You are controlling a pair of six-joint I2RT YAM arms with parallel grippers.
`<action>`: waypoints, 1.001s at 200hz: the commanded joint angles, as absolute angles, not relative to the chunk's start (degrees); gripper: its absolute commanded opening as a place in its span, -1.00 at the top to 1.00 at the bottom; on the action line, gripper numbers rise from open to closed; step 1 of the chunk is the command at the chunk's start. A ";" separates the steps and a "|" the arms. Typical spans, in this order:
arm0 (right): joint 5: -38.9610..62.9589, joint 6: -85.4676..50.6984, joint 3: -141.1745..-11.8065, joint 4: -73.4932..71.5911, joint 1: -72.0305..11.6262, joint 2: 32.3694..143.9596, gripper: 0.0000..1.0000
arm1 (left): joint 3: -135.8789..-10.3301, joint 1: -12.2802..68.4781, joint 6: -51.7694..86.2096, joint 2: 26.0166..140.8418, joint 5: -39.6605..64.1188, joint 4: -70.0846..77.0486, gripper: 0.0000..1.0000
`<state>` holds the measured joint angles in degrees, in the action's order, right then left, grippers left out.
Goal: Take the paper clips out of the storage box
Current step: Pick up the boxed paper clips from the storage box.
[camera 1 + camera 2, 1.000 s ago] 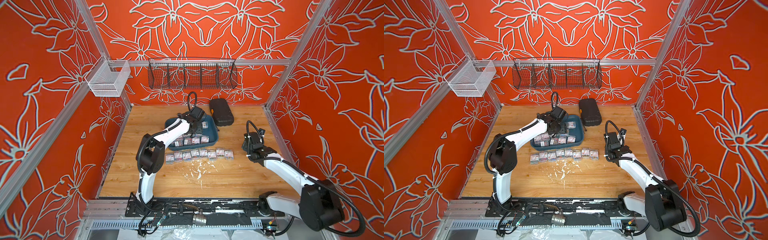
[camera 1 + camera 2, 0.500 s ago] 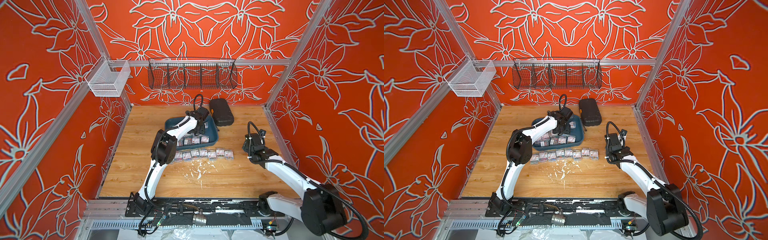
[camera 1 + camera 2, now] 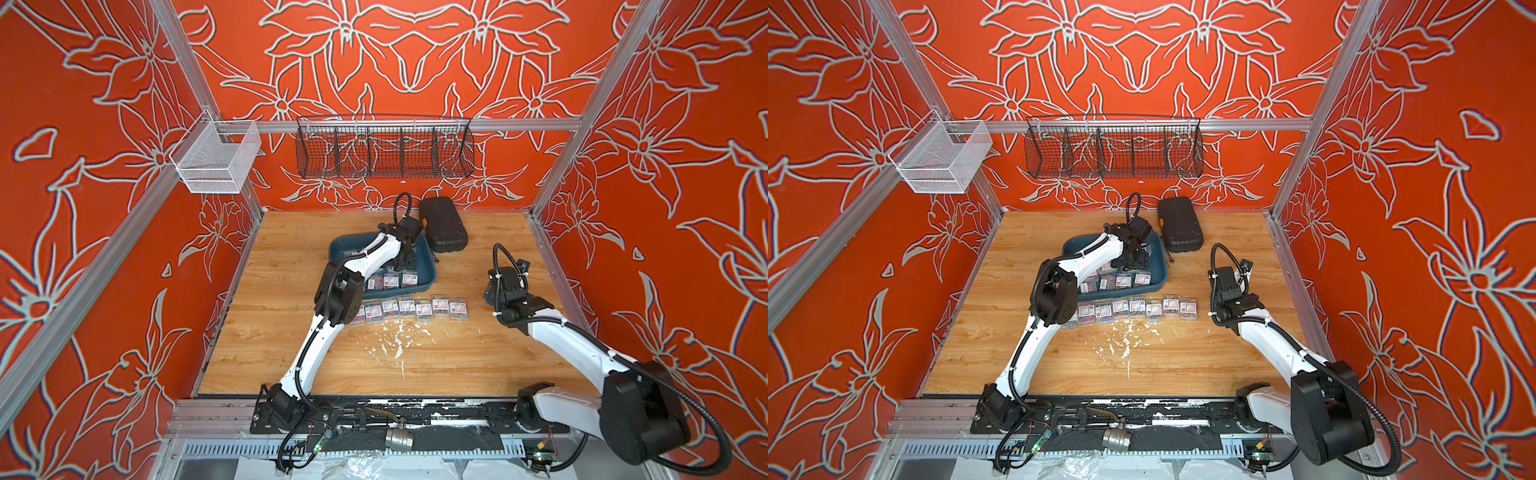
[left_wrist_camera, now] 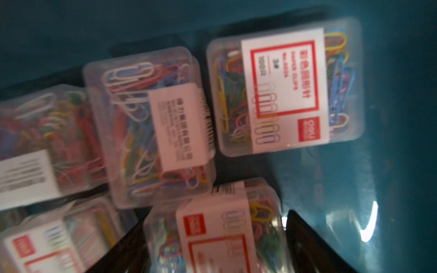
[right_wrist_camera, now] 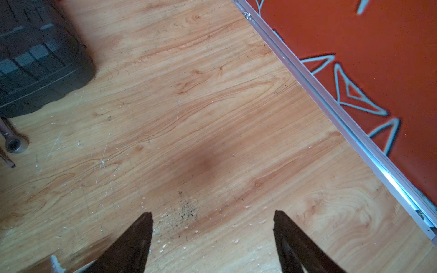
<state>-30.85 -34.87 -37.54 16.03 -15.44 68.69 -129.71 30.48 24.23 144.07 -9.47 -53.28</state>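
The teal storage box (image 3: pixel 345 249) (image 3: pixel 1075 249) lies at the back middle of the wooden table. Several clear boxes of paper clips (image 3: pixel 390 280) are in its near part, and a row of them (image 3: pixel 409 307) (image 3: pixel 1138 307) lies on the table just in front. My left gripper (image 3: pixel 405 262) (image 4: pixel 212 224) is down inside the storage box. It is open, with one labelled box of paper clips (image 4: pixel 212 236) between its dark fingers (image 4: pixel 300 231). More boxes (image 4: pixel 283 87) lie on the teal floor beyond. My right gripper (image 3: pixel 494 303) (image 5: pixel 212 219) stands open over bare wood, right of the row.
A black hard case (image 3: pixel 442 230) (image 5: pixel 35 71) lies behind and to the right of the storage box, with a metal wrench (image 5: pixel 14 141) by its near corner. A black wire basket (image 3: pixel 384 151) and a white mesh basket (image 3: pixel 212 160) hang on the walls. White flecks dot the table's middle.
My left arm's elbow has swung right and its gripper has shifted to the storage box's right side, with the jaws standing wider. The right arm has barely moved.
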 commanded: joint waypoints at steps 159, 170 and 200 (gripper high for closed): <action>-31.11 -34.89 -39.02 16.87 -15.28 69.21 -0.64 | -122.61 29.66 29.86 129.73 -10.19 -54.19 -0.36; -31.11 -34.85 -39.05 16.84 -15.27 69.17 -0.64 | -119.27 30.06 30.91 126.15 -11.15 -52.56 -0.36; -31.03 -34.88 -38.98 16.75 -15.29 69.09 -0.64 | -108.39 30.85 35.10 115.93 -13.73 -47.66 -0.31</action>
<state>-30.83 -34.81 -37.56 16.05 -15.44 68.95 -114.52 30.06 30.20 124.75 -10.17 -51.46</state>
